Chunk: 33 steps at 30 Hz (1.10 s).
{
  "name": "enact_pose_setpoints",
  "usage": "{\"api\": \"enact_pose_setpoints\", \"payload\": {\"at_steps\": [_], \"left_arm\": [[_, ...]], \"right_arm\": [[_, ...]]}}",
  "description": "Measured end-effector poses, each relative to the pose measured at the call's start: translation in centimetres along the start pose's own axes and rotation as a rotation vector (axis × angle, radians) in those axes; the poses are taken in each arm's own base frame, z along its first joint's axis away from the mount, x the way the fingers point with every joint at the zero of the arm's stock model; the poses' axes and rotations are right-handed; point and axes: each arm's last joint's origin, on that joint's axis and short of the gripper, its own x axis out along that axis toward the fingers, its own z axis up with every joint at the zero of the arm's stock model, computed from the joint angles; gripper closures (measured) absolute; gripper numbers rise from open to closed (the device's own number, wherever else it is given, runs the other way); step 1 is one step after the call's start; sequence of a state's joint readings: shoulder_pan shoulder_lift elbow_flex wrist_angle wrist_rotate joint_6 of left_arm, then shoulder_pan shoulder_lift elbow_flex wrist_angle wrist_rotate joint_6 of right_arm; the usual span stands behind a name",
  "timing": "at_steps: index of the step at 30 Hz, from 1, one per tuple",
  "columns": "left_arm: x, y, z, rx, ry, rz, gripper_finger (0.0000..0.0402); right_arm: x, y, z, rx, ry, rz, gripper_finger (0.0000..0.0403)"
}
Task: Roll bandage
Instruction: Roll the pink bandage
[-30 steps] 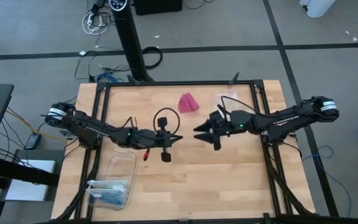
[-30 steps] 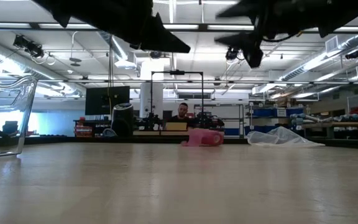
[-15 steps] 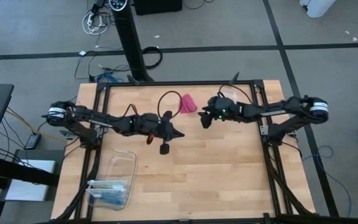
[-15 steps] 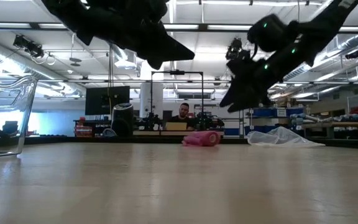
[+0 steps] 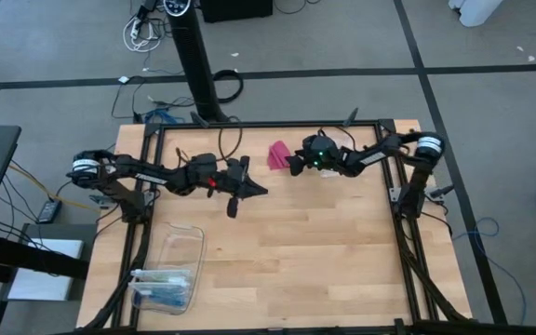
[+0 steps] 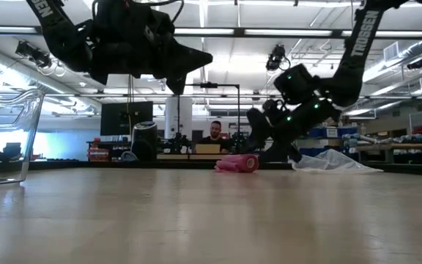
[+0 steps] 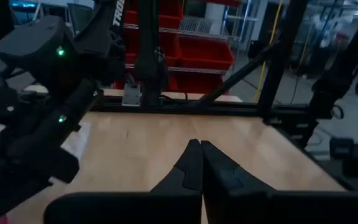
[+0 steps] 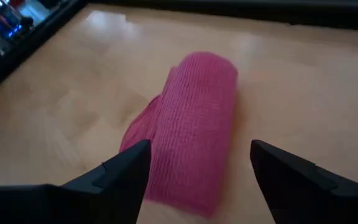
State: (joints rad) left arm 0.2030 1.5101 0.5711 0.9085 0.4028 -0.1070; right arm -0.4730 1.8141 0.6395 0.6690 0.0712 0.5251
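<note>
The magenta-pink bandage (image 5: 277, 154) lies on the wooden table near its far edge as a loose roll with a flap spread beside it; it also shows in the low view (image 6: 237, 163) and the right wrist view (image 8: 191, 130). My right gripper (image 5: 292, 164) is open just to the right of the bandage, low over the table, its fingers standing on either side of the roll's near end without touching it (image 8: 197, 168). My left gripper (image 5: 261, 192) is shut and empty, above the table left of centre (image 7: 199, 163).
A clear plastic box with blue contents (image 5: 167, 274) sits at the near left. A clear plastic bag (image 6: 332, 161) lies at the far right of the table. A person (image 6: 215, 132) sits in the room beyond the table. Bare wood stretches across the near half.
My right gripper has gone toward the table's far edge and left, down to the bandage, and now stands open around it. My left gripper has moved toward the far edge and a little left. The bandage has stayed in place.
</note>
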Motion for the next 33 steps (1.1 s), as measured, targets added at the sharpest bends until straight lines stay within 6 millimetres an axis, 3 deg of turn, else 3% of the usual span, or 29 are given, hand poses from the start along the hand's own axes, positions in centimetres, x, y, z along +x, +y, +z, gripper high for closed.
{"api": "enact_pose_setpoints", "payload": {"at_steps": [5, 9, 16, 20, 25, 33], "left_arm": [[-0.8, 1.0, -0.3, -0.037, 0.0, 0.005, 0.0401], [-1.2, 1.7, -0.2, -0.041, -0.003, 0.0, 0.0401], [-2.2, 3.7, 0.0, -0.122, -0.015, 0.062, 0.0401], [-3.2, 5.3, 0.2, -0.249, -0.034, 0.123, 0.0401], [-4.2, 7.0, 0.6, -0.371, -0.063, 0.184, 0.0387], [-3.9, 7.4, 1.6, -0.383, -0.075, 0.141, 0.0308]], "right_arm": [[2.1, 0.6, -0.4, -0.037, 0.038, 0.012, 0.0126], [2.6, 0.7, -0.6, -0.032, 0.054, 0.004, 0.0146], [1.9, 1.8, -0.1, -0.072, 0.035, 0.028, 0.0267], [0.7, 3.1, 0.8, -0.161, 0.011, 0.064, 0.0317], [-2.3, 5.9, 2.3, -0.389, -0.015, 0.147, 0.0306], [-8.0, 9.6, 3.4, -0.798, -0.092, 0.092, 0.0307]]}}
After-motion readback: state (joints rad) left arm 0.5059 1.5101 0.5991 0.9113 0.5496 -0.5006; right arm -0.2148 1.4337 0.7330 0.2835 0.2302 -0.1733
